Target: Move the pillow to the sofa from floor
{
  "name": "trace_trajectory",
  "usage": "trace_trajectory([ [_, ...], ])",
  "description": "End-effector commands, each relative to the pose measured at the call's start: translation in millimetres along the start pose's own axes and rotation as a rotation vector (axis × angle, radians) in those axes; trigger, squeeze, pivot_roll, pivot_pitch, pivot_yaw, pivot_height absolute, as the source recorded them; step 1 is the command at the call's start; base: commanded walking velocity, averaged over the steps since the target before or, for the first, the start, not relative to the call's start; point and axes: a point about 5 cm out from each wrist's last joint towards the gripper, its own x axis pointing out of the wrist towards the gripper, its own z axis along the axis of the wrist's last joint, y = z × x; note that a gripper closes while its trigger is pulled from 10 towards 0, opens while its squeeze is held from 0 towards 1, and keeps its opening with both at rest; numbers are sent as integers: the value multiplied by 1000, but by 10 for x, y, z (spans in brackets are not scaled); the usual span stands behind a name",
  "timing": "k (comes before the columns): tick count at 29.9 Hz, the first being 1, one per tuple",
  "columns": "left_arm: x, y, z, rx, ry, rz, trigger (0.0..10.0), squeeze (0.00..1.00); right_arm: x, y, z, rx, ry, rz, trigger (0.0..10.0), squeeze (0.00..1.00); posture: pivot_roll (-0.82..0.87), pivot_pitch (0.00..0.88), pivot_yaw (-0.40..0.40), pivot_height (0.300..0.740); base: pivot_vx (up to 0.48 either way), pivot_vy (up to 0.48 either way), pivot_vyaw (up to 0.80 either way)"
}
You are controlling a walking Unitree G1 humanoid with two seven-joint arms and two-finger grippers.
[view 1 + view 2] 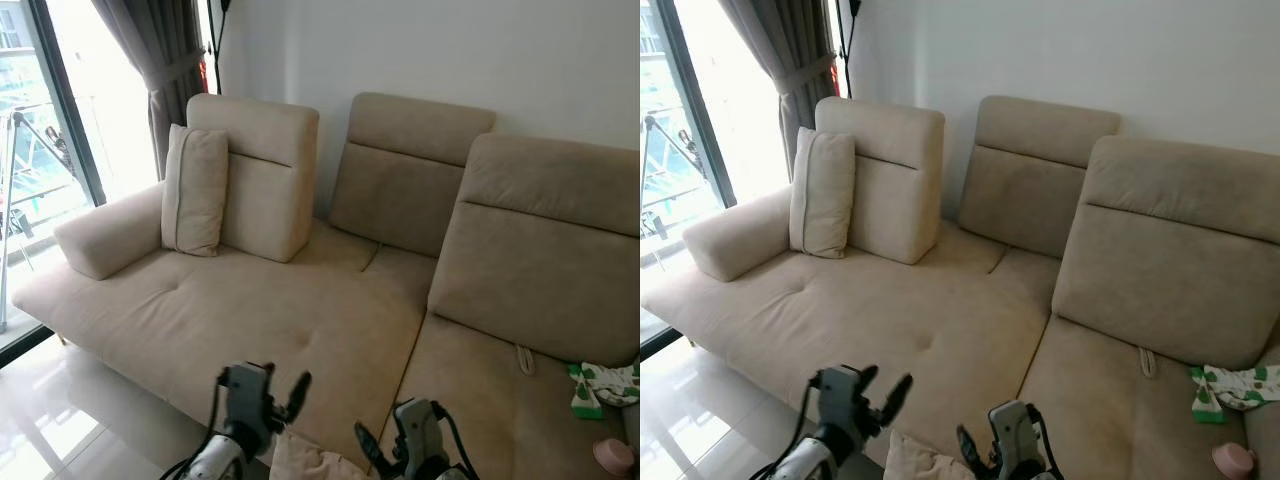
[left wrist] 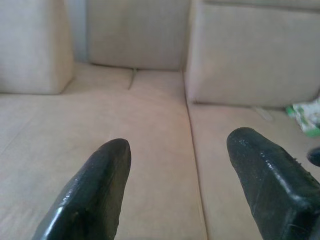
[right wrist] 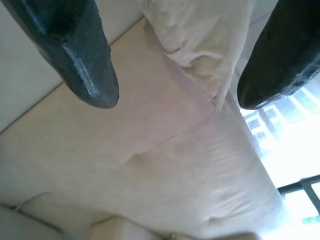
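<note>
Pillow [image 1: 305,460], cream-coloured, sits low at the front edge of the beige sectional sofa [image 1: 300,320], between the robot's two grippers and in front of the seat. Just its crumpled top corner can be seen, so whether it already touches the cushion or hangs clear of it cannot be told.

The left gripper [image 1: 285,395] is beside the pillow on the window side, raised over the sofa's front edge. Its two black fingers [image 2: 95,190] are spread wide with bare seat fabric between them, so it has hold of nothing. The right gripper [image 1: 375,452] is on the pillow's other side. Its fingers [image 3: 82,55] are also spread well apart, and a fold of the pillow's cloth [image 3: 200,45] lies in the gap between them; it looks framed by the fingers, not pinched.

A second, matching cushion [image 1: 195,190] stands upright at the sofa's far end, leaning against the backrest next to the armrest. A green-and-white patterned cloth [image 1: 605,385] and a small pink object [image 1: 612,456] lie on the sofa's seat at the opposite end.

As a judgement, the task is well along: the pillow has reached the sofa's front. What seems left is settling it fully on the seat and drawing both arms clear.
</note>
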Motion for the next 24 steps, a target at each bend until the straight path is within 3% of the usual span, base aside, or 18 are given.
trace_trajectory([
  [1,-16,-15,-46,36,45,-34,10000,0,46,-83,57,-18,-2,-32,10000,0,98,0,5,740,0,0,0],
  [3,-29,-16,-54,22,45,-34,10000,0,60,-110,103,-23,-20,-42,10000,0,98,0,5,740,0,0,0],
  [7,-102,75,-112,-113,35,57,10000,0,34,-139,241,-60,-123,-56,10000,0,102,0,6,740,0,0,0],
  [10,-155,145,-140,-159,24,111,10000,0,-17,-95,290,-58,-185,-51,10000,0,106,0,4,740,0,0,0],
  [24,-112,157,-87,-147,12,113,10000,0,-46,31,248,-10,-217,-16,10000,0,94,0,11,695,0,0,0],
])
